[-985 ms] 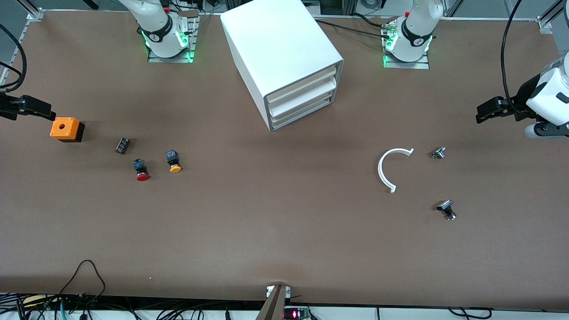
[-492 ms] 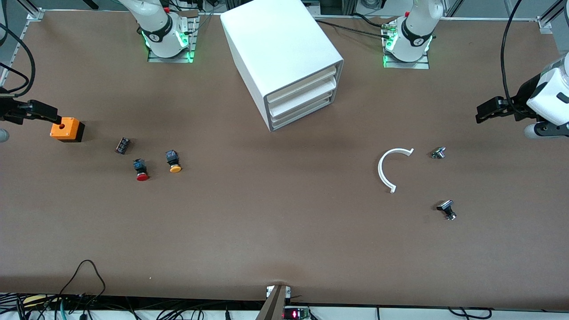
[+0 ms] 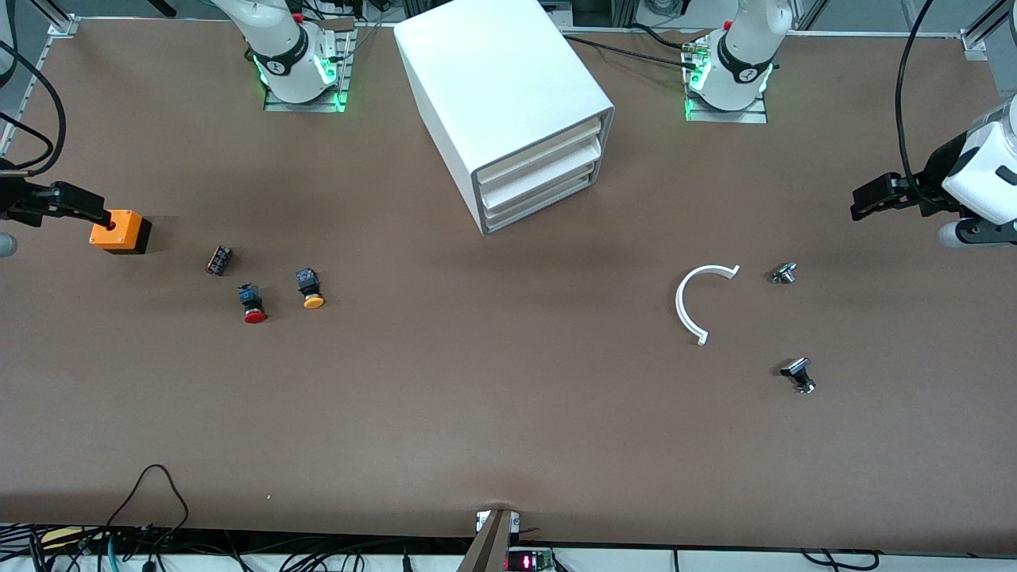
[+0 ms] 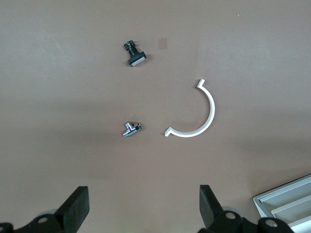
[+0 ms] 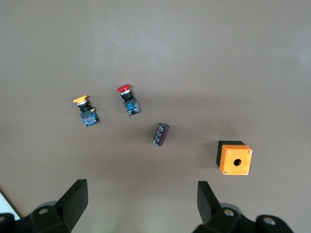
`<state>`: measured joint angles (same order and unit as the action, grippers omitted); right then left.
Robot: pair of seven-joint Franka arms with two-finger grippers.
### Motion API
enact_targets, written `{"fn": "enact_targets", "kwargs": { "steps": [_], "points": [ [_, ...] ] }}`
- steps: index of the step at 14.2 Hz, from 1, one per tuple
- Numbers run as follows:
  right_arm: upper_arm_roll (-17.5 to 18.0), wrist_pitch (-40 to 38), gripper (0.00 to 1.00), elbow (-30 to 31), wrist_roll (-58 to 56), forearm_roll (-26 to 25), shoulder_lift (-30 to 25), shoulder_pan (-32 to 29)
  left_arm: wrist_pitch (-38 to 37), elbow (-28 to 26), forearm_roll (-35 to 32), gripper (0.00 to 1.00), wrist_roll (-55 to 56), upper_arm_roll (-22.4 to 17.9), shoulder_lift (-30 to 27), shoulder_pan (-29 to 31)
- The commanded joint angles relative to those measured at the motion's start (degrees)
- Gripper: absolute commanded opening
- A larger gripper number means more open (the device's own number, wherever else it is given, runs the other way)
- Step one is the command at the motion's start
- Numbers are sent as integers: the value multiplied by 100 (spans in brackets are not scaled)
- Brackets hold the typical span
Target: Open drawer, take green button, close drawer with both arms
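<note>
Counter: matt brown, smooth, looks like a soft mat. Cabinet: smooth white plastic, slight sheen on top; lowest drawer same white plastic. Curved bracket: matt white plastic. Two small fittings: one bright shiny metal, the other black with a metal end. Orange box: matt plastic lid on black base. Red-capped button and orange-capped button: glossy caps, black plastic bodies. Arm shells: glossy white.
</note>
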<state>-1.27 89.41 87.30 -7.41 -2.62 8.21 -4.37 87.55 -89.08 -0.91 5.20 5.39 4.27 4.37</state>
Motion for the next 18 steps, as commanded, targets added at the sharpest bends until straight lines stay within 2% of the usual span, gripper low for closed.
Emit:
{"fn": "enact_targets", "kwargs": {
  "steps": [1,4,10,12,18],
  "points": [
    [13,-20,100,-73,-32,-37,23,32,-115,-82,135,100,-89,-12,13,38],
    [13,-20,100,-55,-15,-28,23,41,-300,-337,336,100,-97,6,4,38],
    [13,-37,100,-38,-24,-28,84,59,-239,-969,1986,99,-272,59,153,108],
    [13,-46,100,-38,-24,-19,93,59,42,-1330,2253,99,-710,59,197,99],
    [13,-37,100,-29,-32,-19,119,59,43,-1436,3412,98,-2284,59,1242,29]
  ]
}}
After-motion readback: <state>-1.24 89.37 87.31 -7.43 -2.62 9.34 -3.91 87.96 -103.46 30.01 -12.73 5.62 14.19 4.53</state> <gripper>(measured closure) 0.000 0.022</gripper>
